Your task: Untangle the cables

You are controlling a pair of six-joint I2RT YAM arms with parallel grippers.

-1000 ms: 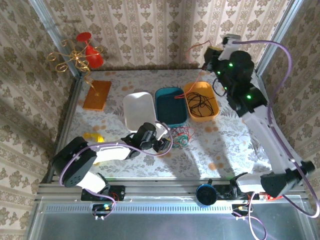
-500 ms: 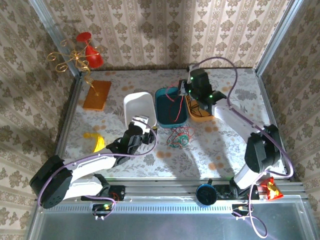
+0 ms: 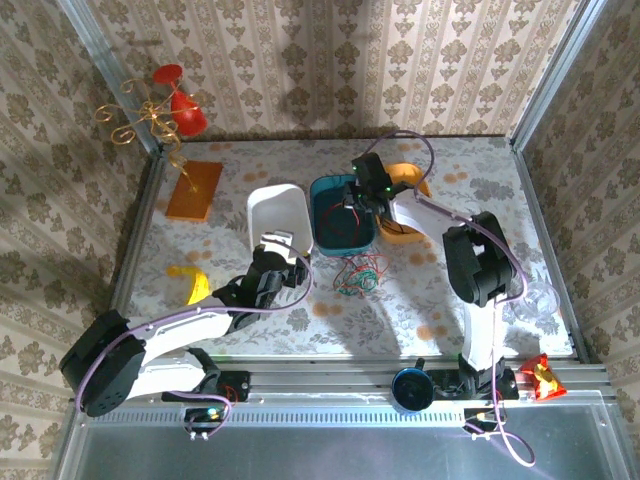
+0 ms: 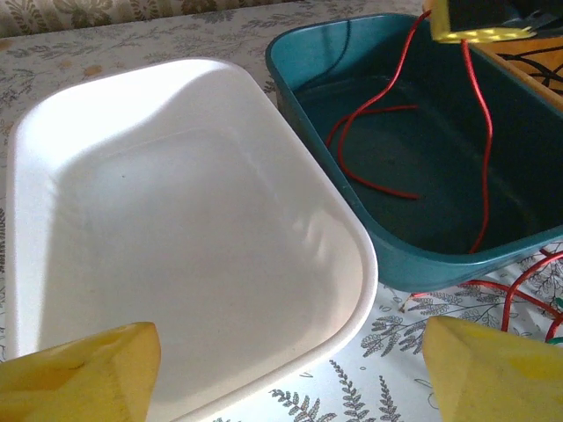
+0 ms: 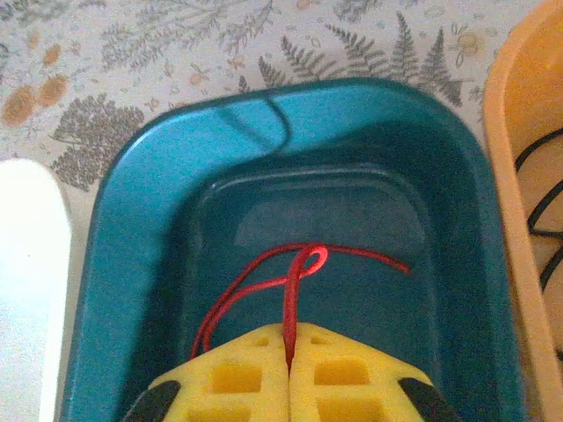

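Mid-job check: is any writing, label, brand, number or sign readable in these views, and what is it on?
No text can be read in any view.
White tray, teal tray and orange tray: plain, no labels.
Red cable in the teal tray: no tag or marking.
Red and yellow packet at the near right edge: any print is too small to read.

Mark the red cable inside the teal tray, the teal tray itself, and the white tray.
red cable (image 5: 303, 258), right wrist view, on its small loop.
teal tray (image 5: 352, 90), right wrist view, on the far rim.
white tray (image 4: 176, 246), left wrist view, on its bare floor.
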